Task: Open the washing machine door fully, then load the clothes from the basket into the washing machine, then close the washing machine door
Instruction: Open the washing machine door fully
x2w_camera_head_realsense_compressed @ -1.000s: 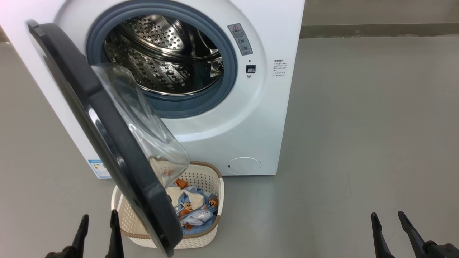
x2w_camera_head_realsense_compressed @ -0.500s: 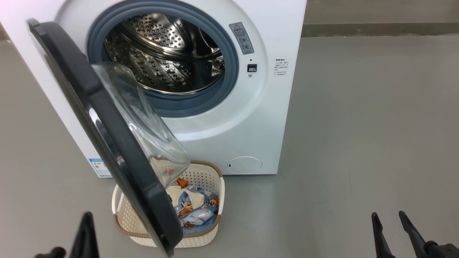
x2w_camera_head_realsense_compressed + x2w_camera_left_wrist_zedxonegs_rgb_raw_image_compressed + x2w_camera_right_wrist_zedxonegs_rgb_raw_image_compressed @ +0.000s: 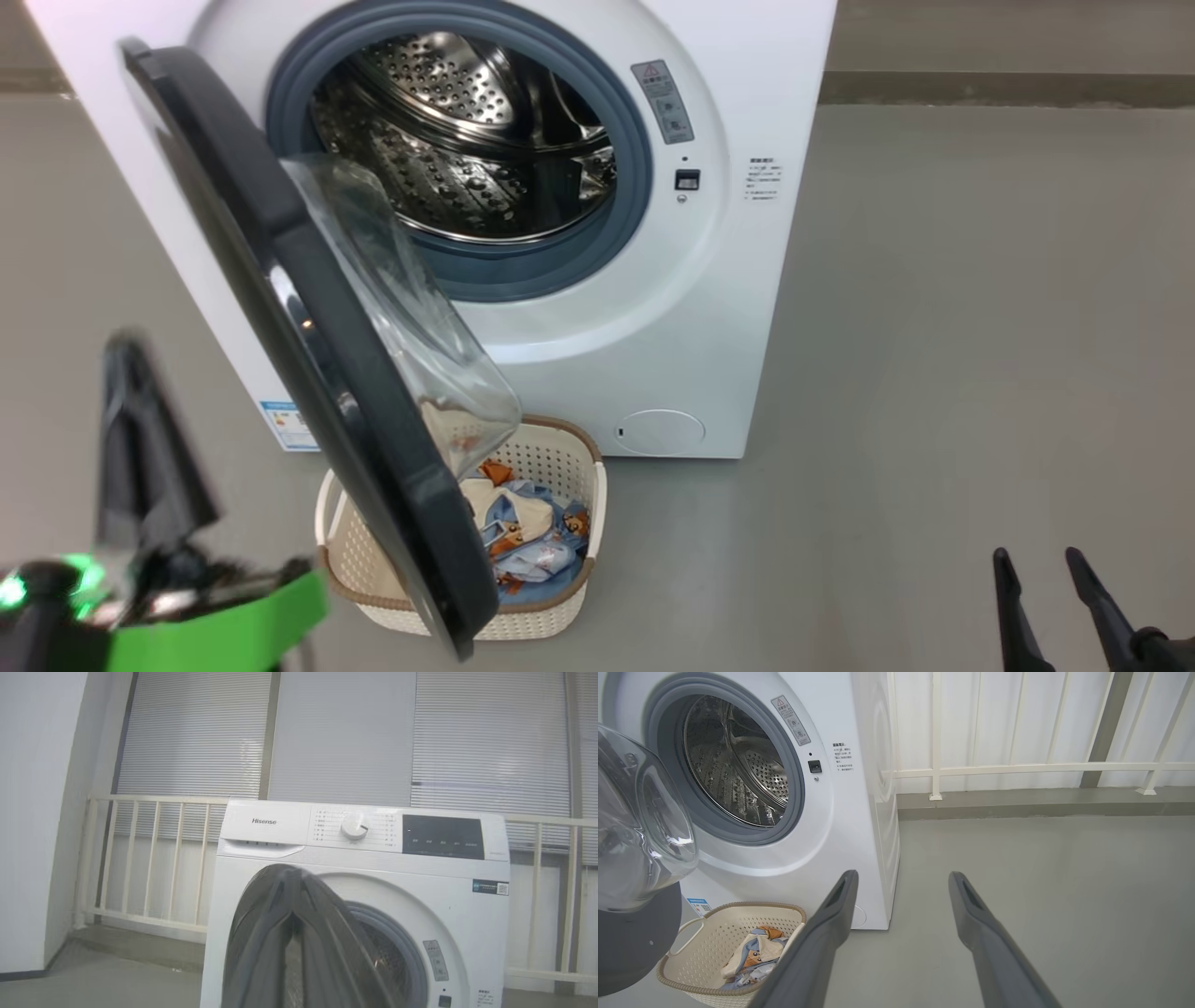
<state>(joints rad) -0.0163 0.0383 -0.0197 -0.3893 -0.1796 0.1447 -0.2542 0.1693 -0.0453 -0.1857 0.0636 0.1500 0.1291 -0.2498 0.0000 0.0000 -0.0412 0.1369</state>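
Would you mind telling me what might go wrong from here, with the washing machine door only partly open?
1. The half-open glossy black-rimmed round door hangs over the cream perforated plastic basket; reaching for the blue bear-print clothes now would likely knock it.
2. The shut left gripper hovers at the door's outer side; a push from there may swing it toward the white washing machine rather than open it.

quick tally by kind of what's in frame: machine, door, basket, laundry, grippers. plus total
washing machine: 1
washing machine door: 1
basket: 1
clothes heap: 1 (separate pieces cannot be counted)
grippers: 2, left gripper and right gripper
Total: 6
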